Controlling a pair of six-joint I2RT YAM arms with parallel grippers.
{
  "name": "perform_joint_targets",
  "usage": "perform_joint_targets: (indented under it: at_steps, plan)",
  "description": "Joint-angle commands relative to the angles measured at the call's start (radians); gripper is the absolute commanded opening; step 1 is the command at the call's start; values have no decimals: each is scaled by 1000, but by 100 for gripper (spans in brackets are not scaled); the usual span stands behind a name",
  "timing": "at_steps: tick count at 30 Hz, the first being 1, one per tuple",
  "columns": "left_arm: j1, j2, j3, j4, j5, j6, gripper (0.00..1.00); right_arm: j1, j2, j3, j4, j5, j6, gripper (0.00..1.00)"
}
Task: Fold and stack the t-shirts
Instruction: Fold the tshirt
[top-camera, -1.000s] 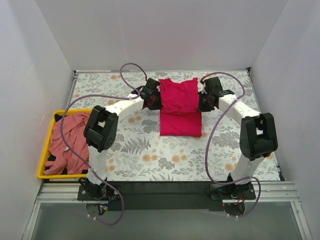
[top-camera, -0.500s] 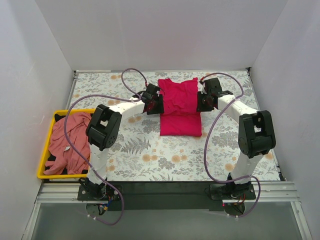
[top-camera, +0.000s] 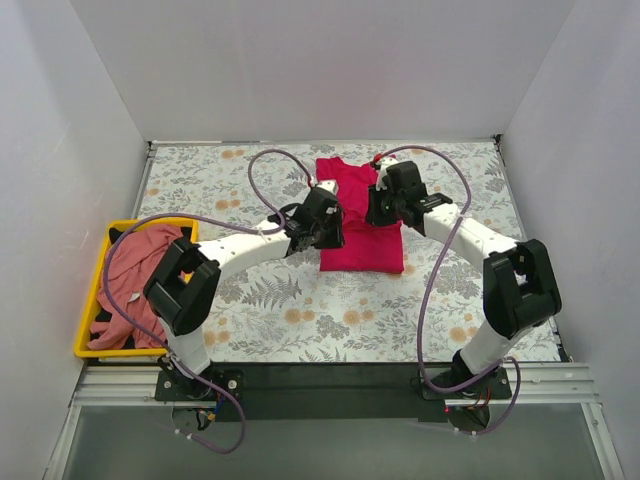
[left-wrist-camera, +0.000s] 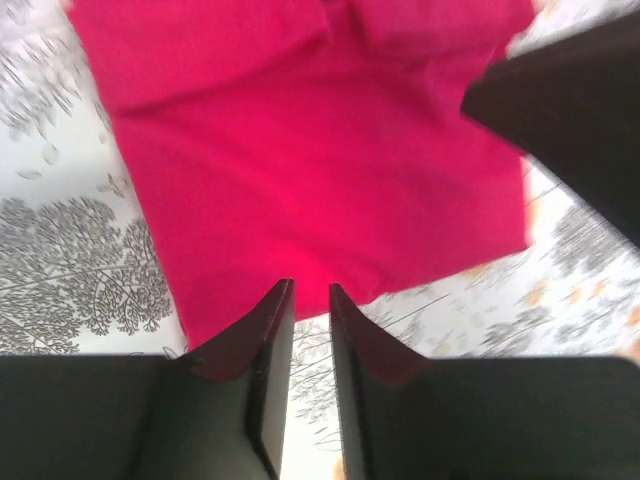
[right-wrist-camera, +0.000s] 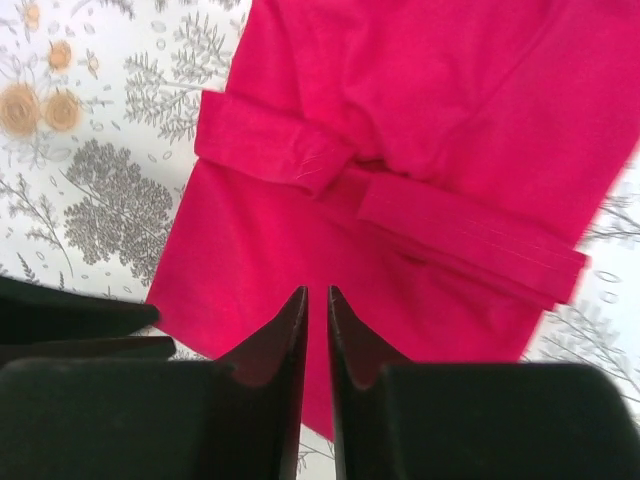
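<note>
The magenta-red t-shirt (top-camera: 362, 250) lies flat at mid-table, its sleeves folded inward across the body (right-wrist-camera: 400, 130). My left gripper (top-camera: 328, 228) hovers at its left edge. In the left wrist view the left gripper (left-wrist-camera: 310, 285) has its jaws slightly parted and nothing between them, tips at the cloth's (left-wrist-camera: 300, 150) border. My right gripper (top-camera: 377, 208) hangs over the shirt's upper right. In the right wrist view the right gripper (right-wrist-camera: 317, 290) shows a narrow empty gap. The salmon-pink t-shirt (top-camera: 135, 280) lies crumpled in the bin.
A yellow bin (top-camera: 88, 330) sits at the table's left edge. White walls close the floral-patterned table (top-camera: 300, 310) on three sides. Purple cables loop above both arms. The two grippers are close together over the shirt.
Both grippers moved away from the shirt's sides with their jaws nearly closed. Both arms swung inward and nearer, over the shirt. The shirt's upper part is now partly hidden by the right gripper.
</note>
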Motion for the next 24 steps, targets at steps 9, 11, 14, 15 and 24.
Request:
perform_joint_targets:
  at_steps: [9, 11, 14, 15, 24]
  plan:
    - [-9, 100, -72, -86, 147, -45, 15, 33, 199, 14, 141, -42, 0, 11]
    - [-9, 96, -90, -97, 157, -45, 15, 33, 230, 27, 141, -29, -21, 11]
    - [-9, 92, -97, -131, 159, -39, 15, 33, 261, 53, 142, 0, -40, 11]
    - [-9, 91, -100, -143, 159, -37, 15, 33, 267, 62, 142, 12, -47, 11]
    - [-9, 63, -124, -191, 182, -26, 15, 32, 373, 206, 147, 133, -153, 13]
